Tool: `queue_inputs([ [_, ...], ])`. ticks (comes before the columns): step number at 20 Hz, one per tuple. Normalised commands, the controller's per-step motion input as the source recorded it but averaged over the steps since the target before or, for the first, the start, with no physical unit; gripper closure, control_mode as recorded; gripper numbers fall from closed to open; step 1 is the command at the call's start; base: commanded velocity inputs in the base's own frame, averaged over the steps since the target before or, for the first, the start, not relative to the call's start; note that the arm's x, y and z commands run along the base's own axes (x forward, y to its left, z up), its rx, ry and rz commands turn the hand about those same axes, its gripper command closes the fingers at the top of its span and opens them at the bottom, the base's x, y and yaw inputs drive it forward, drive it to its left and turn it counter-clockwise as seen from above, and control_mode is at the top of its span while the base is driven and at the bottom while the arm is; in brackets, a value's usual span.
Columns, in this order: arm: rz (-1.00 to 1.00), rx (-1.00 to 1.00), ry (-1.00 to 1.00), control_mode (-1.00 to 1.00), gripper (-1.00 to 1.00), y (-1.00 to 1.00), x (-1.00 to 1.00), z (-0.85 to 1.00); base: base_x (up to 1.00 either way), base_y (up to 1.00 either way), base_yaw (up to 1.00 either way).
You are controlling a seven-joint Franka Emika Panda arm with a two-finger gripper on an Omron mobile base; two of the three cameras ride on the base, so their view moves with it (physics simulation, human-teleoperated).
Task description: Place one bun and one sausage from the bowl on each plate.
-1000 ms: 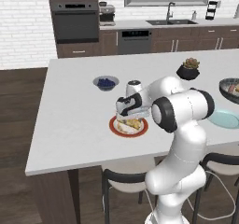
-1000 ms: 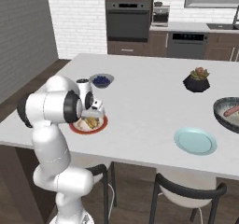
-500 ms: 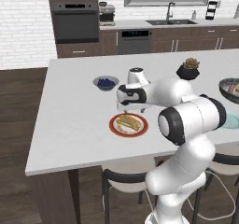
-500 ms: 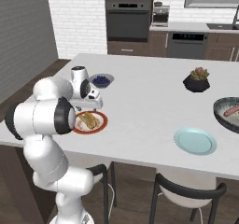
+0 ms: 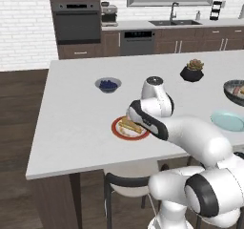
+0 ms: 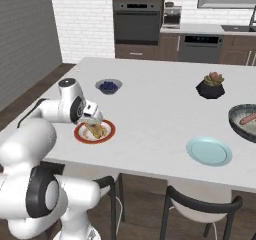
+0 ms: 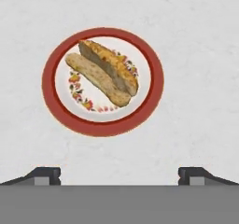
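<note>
On the white counter [image 5: 76,113], a red-rimmed plate [image 7: 102,81] holds a split bun [image 7: 105,71]. Above it hangs the gripper [image 7: 119,172], jaws spread wide and empty. A teal plate [image 6: 209,150] lies bare to the right. Beyond it, at the picture's right edge, sits the dark bowl [image 6: 239,125] with a sausage [image 6: 246,118] inside. Farther back are a berry bowl [image 5: 108,84] and a plant pot [image 5: 192,71].
</note>
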Motion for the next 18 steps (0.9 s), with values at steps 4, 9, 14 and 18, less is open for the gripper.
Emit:
queue_inputs([
  [4, 0.00, 0.00, 0.00, 1.00, -1.00, 0.00, 0.00, 0.00, -0.87, -0.95, 0.00],
  [9, 0.00, 0.00, 0.00, 1.00, -1.00, 0.00, 0.00, 0.00, -0.09, -1.00, -0.04],
  [14, 0.00, 0.00, 0.00, 1.00, -1.00, 0.00, 0.00, 0.00, 0.00, -1.00, -0.04],
  [18, 0.00, 0.00, 0.00, 1.00, -1.00, 0.00, 0.00, 0.00, 0.02, -1.00, -0.03],
])
